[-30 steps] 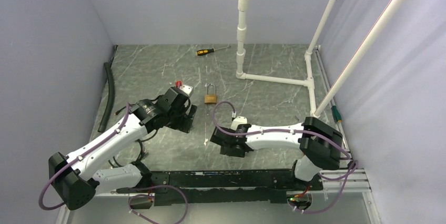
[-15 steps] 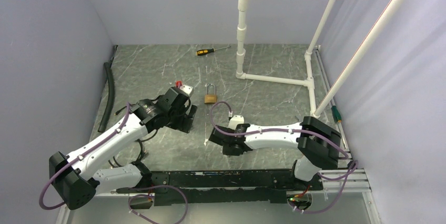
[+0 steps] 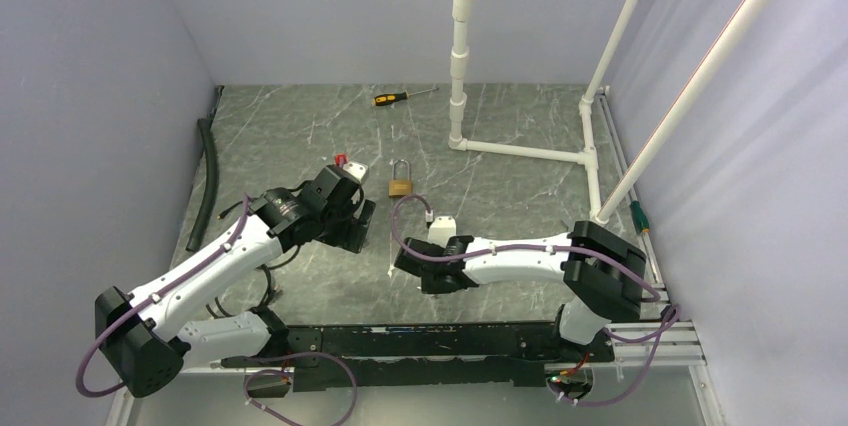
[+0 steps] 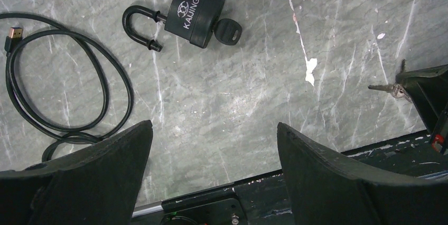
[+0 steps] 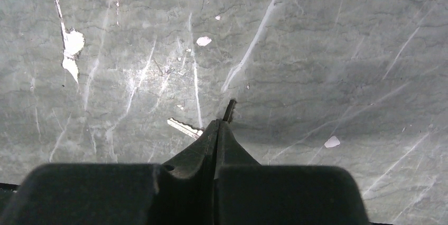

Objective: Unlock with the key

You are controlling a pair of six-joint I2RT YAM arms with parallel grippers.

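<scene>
My right gripper (image 5: 217, 124) is shut on the key (image 5: 229, 110), whose dark blade sticks out past the fingertips just above the table. A second silver key (image 5: 184, 128) juts out to the left of the tips. In the top view this gripper (image 3: 402, 264) is low over the table's middle. A brass padlock (image 3: 401, 183) lies farther back. My left gripper (image 4: 214, 124) is open and holds nothing. Beyond it lies a black padlock (image 4: 193, 13) with a black-headed key (image 4: 228, 30) in its base; one shackle leg looks out of the body. The silver keys (image 4: 389, 89) show at the right gripper's tip.
A coiled black cable (image 4: 58, 77) lies left of the black padlock. A yellow-handled screwdriver (image 3: 395, 98) is at the back, a white pipe frame (image 3: 520, 151) at the back right, a black hose (image 3: 208, 181) along the left wall. A green-handled tool (image 3: 638, 214) lies by the right rail.
The right gripper has closed on the key and turned a little. The left arm has not moved.
</scene>
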